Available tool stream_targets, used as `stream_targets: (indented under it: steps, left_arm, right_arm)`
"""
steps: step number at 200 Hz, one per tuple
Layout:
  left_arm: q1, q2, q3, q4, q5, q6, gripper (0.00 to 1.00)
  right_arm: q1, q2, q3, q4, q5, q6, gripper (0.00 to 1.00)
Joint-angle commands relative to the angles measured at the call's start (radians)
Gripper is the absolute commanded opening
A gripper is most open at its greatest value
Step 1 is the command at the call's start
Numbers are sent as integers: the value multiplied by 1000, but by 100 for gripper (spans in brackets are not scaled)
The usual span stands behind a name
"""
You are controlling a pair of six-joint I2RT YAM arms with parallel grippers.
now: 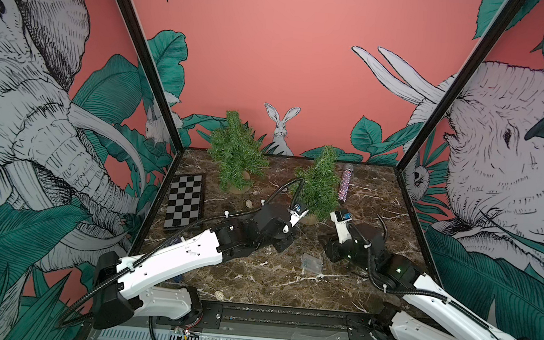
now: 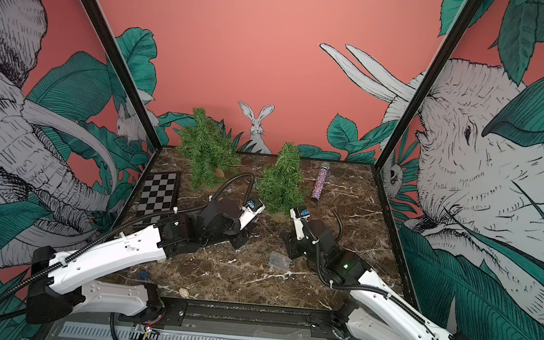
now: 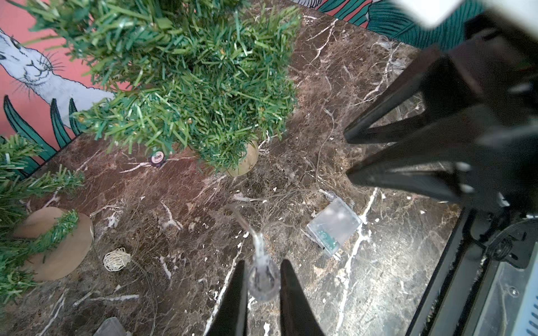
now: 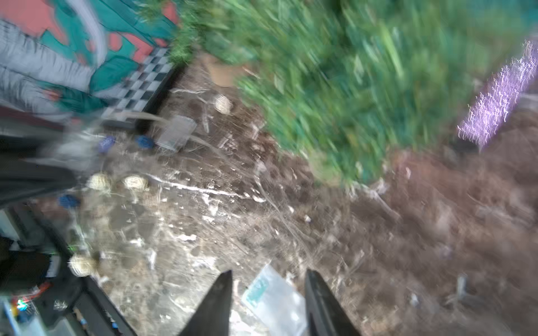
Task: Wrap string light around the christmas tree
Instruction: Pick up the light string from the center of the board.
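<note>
The string light (image 3: pixel 244 222) trails across the tabletop (image 3: pixel 203 203) from its battery box (image 3: pixel 334 225), near the christmas tree (image 3: pixel 189 87), to a bulb (image 3: pixel 262 283) pinched in the narrow left tool (image 3: pixel 262 263). The right tool (image 4: pixel 270 272) hangs part-open, empty, over the box. Best wrap the branches with slack.

1. Left arm (image 1: pixel 171 256): white shell links, black joints, small screw holes.
2. Right arm (image 1: pixel 445 310): same colours; green indicator light (image 1: pixel 398 270).
3. Corrugated black cable (image 1: pixel 291 181), white zip ties (image 1: pixel 226 213).
4. Gripper fingers (image 3: pixel 234 296): black, tapered.
</note>
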Motion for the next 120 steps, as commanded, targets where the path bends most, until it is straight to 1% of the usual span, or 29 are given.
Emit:
stream_targets:
  steps: [1,6,16,29,54,77,93,120]
  left_arm:
    - [5,-54,-33,71,28,39,0]
    - [4,-57,-36,78,36,40,0]
    - [5,-63,-40,84,51,42,0]
    - [4,-72,-48,93,68,43,0]
    - [5,-89,-68,117,90,46,0]
    - [4,-80,-66,119,112,51,0]
    - [4,-77,-68,125,119,51,0]
    - [4,-78,-73,125,107,56,0]
  right_arm:
    - [-3,44,-53,-36,95,123,37]
    - [-3,51,-56,-50,130,144,39]
    - [-8,55,-60,-96,210,185,44]
    - [-43,50,-49,-163,285,226,52]
    - [-161,46,-29,-225,309,258,64]
    - [-270,117,-2,-240,296,252,72]
    - [-313,190,11,-217,291,250,74]
    - [-327,296,22,-134,295,275,73]
